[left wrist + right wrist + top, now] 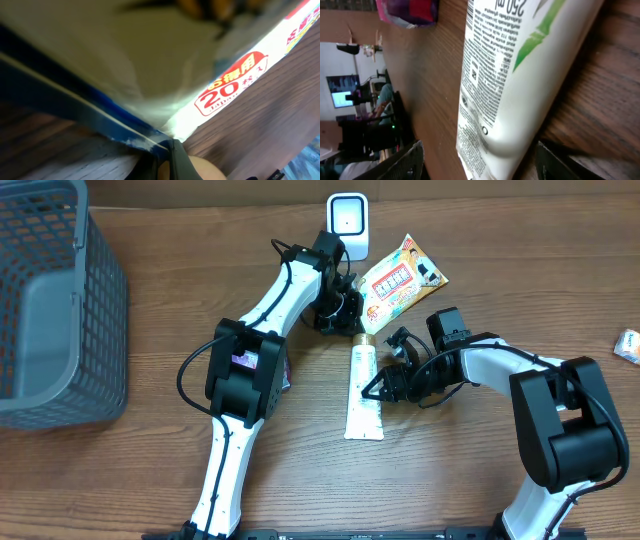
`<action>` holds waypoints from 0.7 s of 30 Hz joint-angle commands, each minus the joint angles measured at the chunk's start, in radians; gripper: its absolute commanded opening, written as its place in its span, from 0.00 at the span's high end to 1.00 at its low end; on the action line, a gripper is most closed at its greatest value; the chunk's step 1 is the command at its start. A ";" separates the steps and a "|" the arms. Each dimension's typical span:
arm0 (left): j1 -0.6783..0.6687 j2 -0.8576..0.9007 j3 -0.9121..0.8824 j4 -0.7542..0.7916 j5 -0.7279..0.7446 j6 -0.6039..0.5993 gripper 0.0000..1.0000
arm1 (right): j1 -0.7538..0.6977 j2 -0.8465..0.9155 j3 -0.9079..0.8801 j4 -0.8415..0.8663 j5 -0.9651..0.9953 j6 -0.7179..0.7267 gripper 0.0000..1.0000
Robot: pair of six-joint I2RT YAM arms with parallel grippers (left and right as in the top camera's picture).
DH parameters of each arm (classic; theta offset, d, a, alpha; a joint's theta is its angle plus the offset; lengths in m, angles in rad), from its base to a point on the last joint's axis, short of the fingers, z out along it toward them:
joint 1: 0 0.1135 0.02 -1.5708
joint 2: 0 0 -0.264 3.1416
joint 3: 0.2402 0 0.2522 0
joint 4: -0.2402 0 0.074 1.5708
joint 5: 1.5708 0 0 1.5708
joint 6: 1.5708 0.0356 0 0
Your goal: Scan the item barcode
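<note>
The left arm reaches far up the desk [450, 480]. Its left hand [338, 308] is pressed together and seems to pinch the edge of the snack packet [400, 280], just beside the white scanner [347, 222]. The right arm bends in low. Its right hand [383, 388] is spread wide, with the white tube [364, 395] lying flat between its fingers [405, 160]. A grey basket [60, 395] sits far off on the left.
</note>
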 commanded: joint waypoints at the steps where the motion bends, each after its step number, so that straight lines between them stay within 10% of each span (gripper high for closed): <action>1: -0.002 0.010 -0.015 -0.012 -0.037 0.020 0.96 | 0.007 0.008 -0.006 0.002 -0.138 0.006 0.28; 9: -0.002 0.010 -0.015 -0.013 -0.037 0.019 0.96 | 0.008 0.008 -0.006 0.007 -0.154 0.077 0.42; 21: -0.004 0.010 -0.015 -0.013 -0.036 0.056 0.96 | 0.023 0.008 -0.098 0.029 0.257 0.352 0.28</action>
